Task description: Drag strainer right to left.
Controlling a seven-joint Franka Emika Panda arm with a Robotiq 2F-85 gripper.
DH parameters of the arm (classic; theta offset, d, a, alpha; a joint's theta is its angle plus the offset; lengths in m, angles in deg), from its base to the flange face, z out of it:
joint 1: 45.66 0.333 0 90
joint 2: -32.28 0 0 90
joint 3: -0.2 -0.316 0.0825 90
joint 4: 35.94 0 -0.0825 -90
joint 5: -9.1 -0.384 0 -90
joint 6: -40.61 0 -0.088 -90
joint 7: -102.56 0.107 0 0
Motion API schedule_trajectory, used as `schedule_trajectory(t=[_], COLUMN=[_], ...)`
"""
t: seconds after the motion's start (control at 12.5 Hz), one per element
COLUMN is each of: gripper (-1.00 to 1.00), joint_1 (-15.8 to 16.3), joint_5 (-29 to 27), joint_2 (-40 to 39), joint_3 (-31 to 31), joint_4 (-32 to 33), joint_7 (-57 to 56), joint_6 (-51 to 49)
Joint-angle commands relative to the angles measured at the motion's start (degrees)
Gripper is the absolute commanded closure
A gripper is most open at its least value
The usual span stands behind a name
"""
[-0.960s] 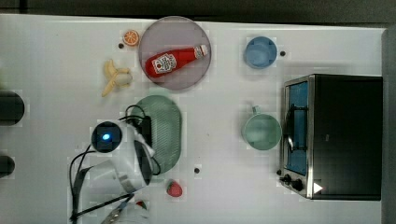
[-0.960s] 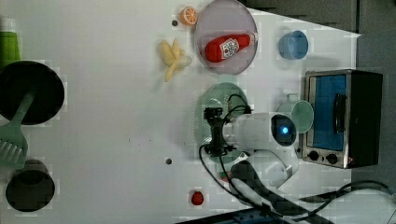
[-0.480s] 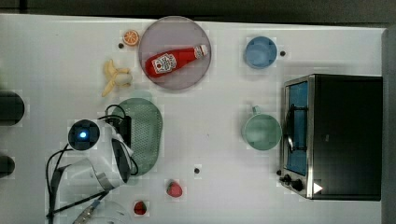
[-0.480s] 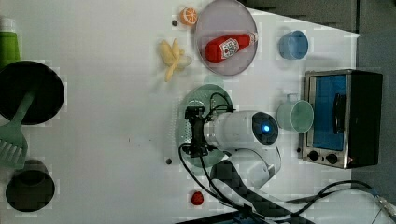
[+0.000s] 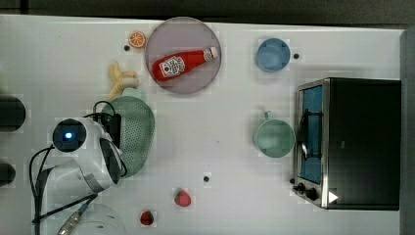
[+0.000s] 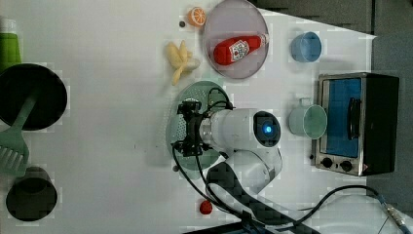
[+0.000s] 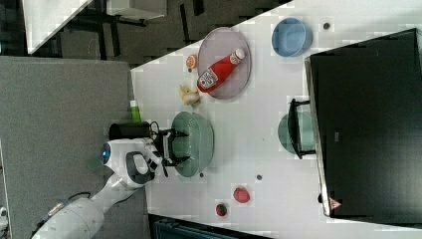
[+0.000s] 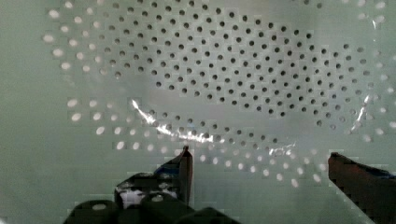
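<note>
The strainer [image 5: 136, 132], a pale mint oval dotted with holes, is seen below the banana [image 5: 120, 78] in the top view. Its left half is hidden by the arm. The gripper [image 8: 259, 161] is spread inside it, apparently unclamped.

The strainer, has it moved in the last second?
Yes. In the top view the strainer has slid toward the top view's left, away from the toaster oven.

Over the last second the strainer [image 5: 134, 132] slid toward the top view's left, away from the mug [image 5: 274, 138] and oven [image 5: 350, 143], and the arm [image 5: 80, 147] travelled with it. Its rim came up close beside the banana [image 5: 120, 79]. A red fruit [image 5: 147, 218] that the arm had covered came into sight.
</note>
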Motion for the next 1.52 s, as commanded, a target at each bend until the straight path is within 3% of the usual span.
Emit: schedule_trajectory(t=[0.08, 1.04, 1.28, 1.52], gripper=[-1.0, -1.0, -1.0, -1.0], joint_1=[3.65, 7.83, 7.71, 7.25], joint_5=[-0.6, -1.6, -1.37, -1.34], joint_2=[-2.29, -6.56, -3.42, 5.42], joint_3=[-0.61, -0.45, 1.33, 5.82], joint_4=[-3.9, -11.13, -10.53, -10.17], joint_7=[5.07, 5.37, 3.62, -10.02], joint_6=[-0.74, -0.97, -4.89, -15.26])
